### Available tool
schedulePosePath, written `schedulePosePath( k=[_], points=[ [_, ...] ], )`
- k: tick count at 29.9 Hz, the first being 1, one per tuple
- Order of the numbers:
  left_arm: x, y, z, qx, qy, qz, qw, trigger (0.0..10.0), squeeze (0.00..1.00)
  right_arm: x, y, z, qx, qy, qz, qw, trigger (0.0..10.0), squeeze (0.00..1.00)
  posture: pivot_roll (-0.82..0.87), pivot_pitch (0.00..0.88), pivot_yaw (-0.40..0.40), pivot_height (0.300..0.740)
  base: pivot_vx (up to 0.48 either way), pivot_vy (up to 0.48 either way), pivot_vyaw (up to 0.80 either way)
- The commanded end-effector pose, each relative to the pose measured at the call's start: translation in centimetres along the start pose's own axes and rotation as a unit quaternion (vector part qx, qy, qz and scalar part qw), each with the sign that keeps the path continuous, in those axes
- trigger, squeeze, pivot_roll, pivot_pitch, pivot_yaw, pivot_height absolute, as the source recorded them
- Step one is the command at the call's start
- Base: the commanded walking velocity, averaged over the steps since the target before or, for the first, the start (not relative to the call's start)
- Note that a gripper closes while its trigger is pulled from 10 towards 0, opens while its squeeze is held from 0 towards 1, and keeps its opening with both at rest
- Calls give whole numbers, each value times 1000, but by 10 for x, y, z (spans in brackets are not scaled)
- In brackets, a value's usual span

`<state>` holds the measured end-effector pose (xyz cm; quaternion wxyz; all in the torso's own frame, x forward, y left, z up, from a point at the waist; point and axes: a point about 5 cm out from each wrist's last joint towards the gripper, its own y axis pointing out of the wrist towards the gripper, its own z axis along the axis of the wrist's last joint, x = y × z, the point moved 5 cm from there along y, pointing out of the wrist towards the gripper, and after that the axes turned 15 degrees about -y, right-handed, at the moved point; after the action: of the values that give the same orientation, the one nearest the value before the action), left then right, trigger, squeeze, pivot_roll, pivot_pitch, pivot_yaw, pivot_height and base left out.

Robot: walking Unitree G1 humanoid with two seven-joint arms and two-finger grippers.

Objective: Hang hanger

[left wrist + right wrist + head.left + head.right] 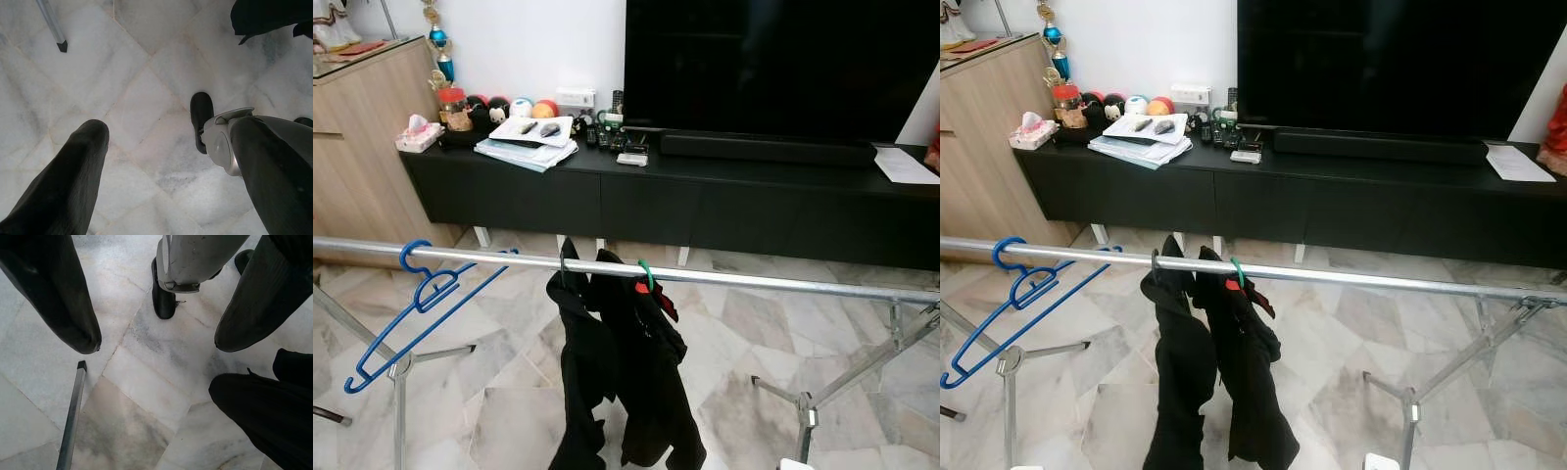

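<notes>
By my reckoning the hanging itself looks done: the blue hanger [416,304] has its hook over the rail [754,281], out toward the rail's left end, and its body hangs below tilted, the low end swinging down and left of the rail. Nothing of mine touches it.

My left gripper [161,161] hangs low beside my leg, pointing at the marble floor [146,63], fingers spread wide with nothing between them. My right gripper [156,323] is likewise down below the rail, aimed at the floor, its two fingers well apart and empty.

The hanger is a thin blue plastic one, open-framed with an inner bar, bare of clothes. Further right along the rail, near its middle, black clothes [626,372] hang from a black hook and a green hook [646,274], well apart from the blue one.

What I judge remains is to check the hook sits fully round the rail. If I want it level, I would raise my left arm to the rail and nudge the frame gently; light plastic will swing easily.
</notes>
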<state>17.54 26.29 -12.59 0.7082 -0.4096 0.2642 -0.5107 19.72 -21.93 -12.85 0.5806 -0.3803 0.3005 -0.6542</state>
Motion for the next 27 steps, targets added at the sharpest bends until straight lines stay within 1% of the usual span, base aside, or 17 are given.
schedulePosePath(
  k=[1,10,27],
  points=[
    [-2,-1,-8,-15,-4,6,1000,10000,0,-1,0,0,0,4,0,1000,10000,0,-73,0,17,740,0,330,0],
    [-2,0,-5,-12,-2,3,1000,10000,0,-1,0,-1,0,6,-1,1000,10000,0,-72,0,18,740,0,329,0],
    [-1,-1,-7,-14,1,2,1000,10000,0,-2,0,-1,2,6,0,1000,10000,0,-68,0,19,740,0,327,0]
  ],
)
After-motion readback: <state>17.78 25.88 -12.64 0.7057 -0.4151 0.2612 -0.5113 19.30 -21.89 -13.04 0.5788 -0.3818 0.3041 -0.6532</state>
